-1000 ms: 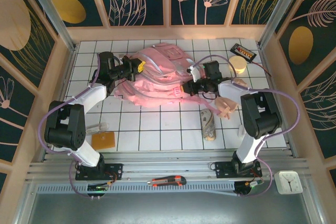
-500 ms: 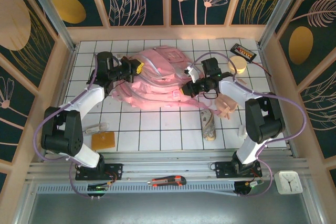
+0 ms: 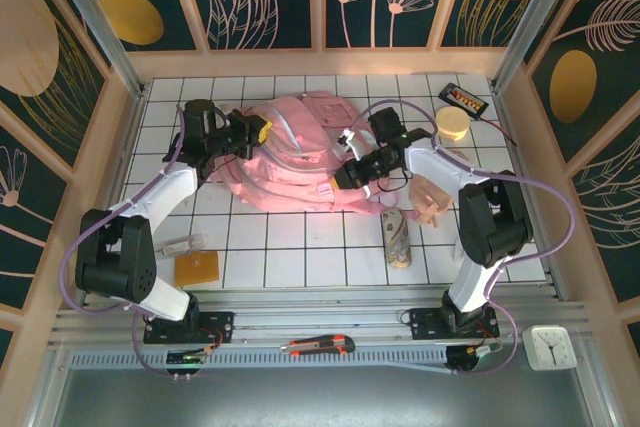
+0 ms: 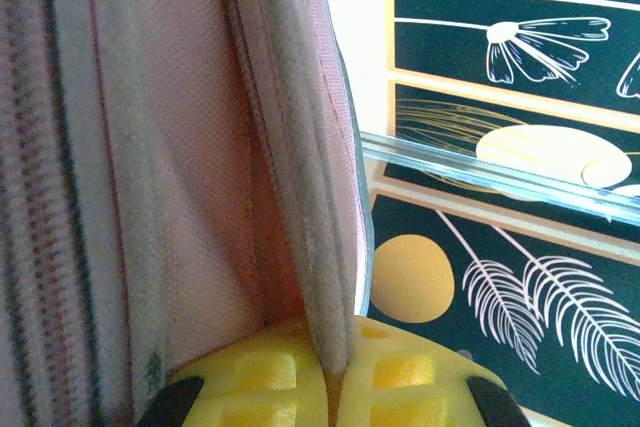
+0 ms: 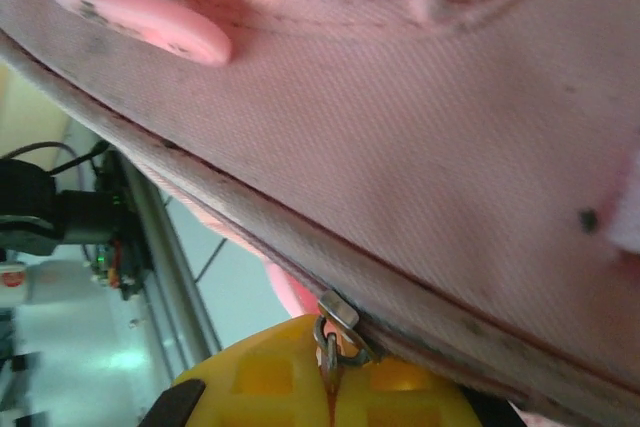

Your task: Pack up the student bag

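The right hand [image 3: 340, 179], pinching the zipper pull [image 5: 335, 335], has slid left along the bag [image 3: 295, 152], so the zipper runs; the left hand [image 3: 258, 132] clamps the bag's edge.

Overhead camera looks down from behind on the whole table [image 3: 300, 247]; both wrist cameras sit tight against the bag [image 3: 300, 152].

student bag [image 3: 300, 152] mid-table, cutter [image 3: 318, 347] in front
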Controlling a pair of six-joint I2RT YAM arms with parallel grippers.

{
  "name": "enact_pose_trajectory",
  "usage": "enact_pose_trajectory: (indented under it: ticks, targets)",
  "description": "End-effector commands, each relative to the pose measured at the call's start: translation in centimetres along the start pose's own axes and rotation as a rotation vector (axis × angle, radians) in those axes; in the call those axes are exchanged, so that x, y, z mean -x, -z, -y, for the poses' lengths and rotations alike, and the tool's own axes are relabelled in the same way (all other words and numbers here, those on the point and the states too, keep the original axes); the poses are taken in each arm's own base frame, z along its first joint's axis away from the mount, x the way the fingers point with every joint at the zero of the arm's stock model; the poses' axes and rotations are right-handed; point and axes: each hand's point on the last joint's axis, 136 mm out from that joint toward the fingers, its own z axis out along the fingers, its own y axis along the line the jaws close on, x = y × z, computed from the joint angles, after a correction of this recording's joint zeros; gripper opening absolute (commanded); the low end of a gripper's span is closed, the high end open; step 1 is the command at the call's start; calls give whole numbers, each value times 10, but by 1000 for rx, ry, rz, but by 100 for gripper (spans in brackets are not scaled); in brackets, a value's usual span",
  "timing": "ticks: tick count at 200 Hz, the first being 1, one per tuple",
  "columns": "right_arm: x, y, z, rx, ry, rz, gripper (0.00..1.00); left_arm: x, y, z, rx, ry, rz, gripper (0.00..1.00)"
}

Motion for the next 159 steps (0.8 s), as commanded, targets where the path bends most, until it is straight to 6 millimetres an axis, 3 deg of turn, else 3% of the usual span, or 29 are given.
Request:
enact_pose_trajectory:
  ticks: [1,38,42,58,81,109,159]
  targets:
    - [24,-2,-46,199,-36,42,0,-9,12,51,-159,-131,36,0]
    - [43,-7,-52,220,-207,40,0,-10,18,48,-161,-132,55,0]
    - [45,-8,-54,221,-223,37,0,-9,18,37,-142,-120,58,0]
    - [50,-15,-61,220,-281,35,0,-9,19,34,-141,-115,74,0]
    - [50,-40,-92,234,-271,11,0,-13,15,31,-141,-110,73,0]
    - [59,-65,-105,210,-301,38,0,-22,7,28,-136,-106,65,0]
    - [107,-61,-103,129,-380,299,0,-27,7,23,-135,-95,87,0]
